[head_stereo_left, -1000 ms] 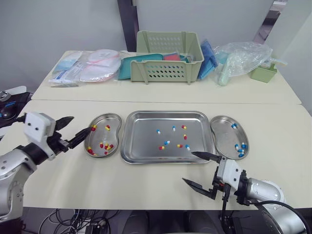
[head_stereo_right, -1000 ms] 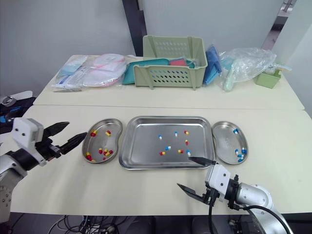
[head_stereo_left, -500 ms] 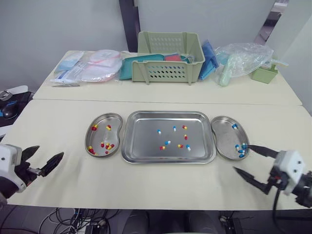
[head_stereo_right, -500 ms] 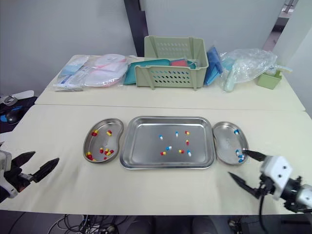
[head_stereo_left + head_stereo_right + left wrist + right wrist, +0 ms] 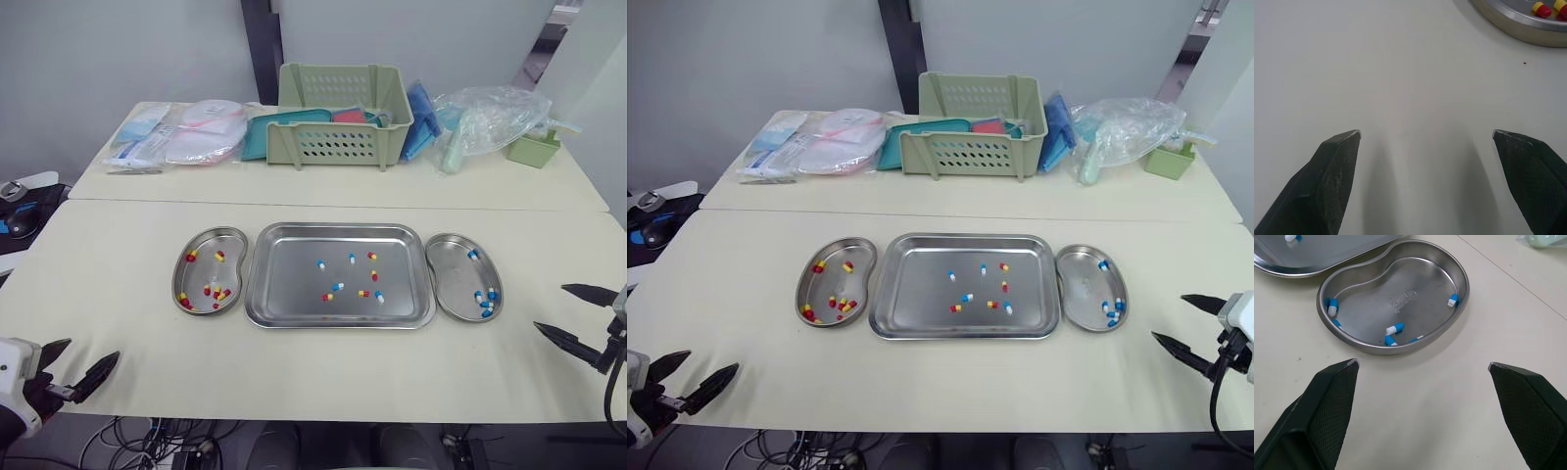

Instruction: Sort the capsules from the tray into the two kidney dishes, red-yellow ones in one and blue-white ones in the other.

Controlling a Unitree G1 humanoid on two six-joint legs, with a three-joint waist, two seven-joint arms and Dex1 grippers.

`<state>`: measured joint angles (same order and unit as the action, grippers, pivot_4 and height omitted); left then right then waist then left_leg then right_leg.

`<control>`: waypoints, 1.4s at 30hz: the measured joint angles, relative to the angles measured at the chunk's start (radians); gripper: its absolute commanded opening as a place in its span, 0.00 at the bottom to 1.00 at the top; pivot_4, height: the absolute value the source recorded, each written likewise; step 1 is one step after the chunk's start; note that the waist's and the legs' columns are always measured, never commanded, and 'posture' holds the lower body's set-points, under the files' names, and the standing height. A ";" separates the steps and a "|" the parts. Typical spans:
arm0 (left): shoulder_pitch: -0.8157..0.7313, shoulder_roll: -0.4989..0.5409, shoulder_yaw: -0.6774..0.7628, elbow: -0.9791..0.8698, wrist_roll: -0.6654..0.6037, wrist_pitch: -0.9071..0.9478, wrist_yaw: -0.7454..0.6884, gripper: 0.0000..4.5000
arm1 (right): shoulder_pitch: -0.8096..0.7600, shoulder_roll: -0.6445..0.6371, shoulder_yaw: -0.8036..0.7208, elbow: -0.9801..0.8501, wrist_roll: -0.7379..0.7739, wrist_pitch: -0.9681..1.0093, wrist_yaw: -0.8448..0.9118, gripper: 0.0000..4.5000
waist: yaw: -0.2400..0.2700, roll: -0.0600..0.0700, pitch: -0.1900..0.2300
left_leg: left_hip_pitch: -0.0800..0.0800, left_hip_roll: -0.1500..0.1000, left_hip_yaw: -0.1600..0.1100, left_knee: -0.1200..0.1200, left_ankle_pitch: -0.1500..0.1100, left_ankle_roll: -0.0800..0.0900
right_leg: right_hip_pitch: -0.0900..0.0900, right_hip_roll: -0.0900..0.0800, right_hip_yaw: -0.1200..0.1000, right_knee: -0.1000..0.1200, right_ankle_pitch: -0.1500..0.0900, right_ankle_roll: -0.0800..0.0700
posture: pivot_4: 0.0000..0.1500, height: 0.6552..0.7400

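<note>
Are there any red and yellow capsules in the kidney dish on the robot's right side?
No, the right kidney dish holds blue-white capsules alone, with no red-yellow ones among them.

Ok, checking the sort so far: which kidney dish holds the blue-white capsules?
The right-hand kidney dish, on the robot's right of the tray and nearer the right gripper; the left-hand dish holds red-yellow capsules.

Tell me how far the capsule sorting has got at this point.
Done: red-yellow capsules lie in the left kidney dish, blue-white capsules in the right kidney dish. In hand: nothing; the left gripper and right gripper are open and empty, near the front edge of the table, apart from the tray. Left: several mixed capsules in the tray.
</note>
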<state>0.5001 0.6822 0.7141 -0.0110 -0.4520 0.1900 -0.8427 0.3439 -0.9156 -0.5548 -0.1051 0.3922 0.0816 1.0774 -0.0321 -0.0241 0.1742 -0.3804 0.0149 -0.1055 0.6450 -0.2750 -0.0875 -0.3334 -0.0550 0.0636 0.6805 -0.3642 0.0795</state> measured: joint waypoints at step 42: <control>0.052 -0.033 -0.054 -0.161 0.000 -0.046 -0.069 1.00 | 0.136 0.308 0.382 -0.489 -0.097 -0.015 -0.177 1.00 | 0.001 -0.003 -0.002 | 0.000 0.001 -0.001 0.000 0.000 0.000 | 0.000 0.000 -0.001 0.000 0.000 0.000 | 1.00 1.00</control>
<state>0.5526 0.6490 0.6603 -0.1725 -0.4516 0.1440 -0.9116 0.4797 -0.6073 -0.1730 -0.5938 0.2953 0.0668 0.9006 -0.0313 -0.0267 0.1724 -0.3800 0.0155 -0.1065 0.6447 -0.2750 -0.0878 -0.3329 -0.0546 0.0625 0.6803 -0.3643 0.0794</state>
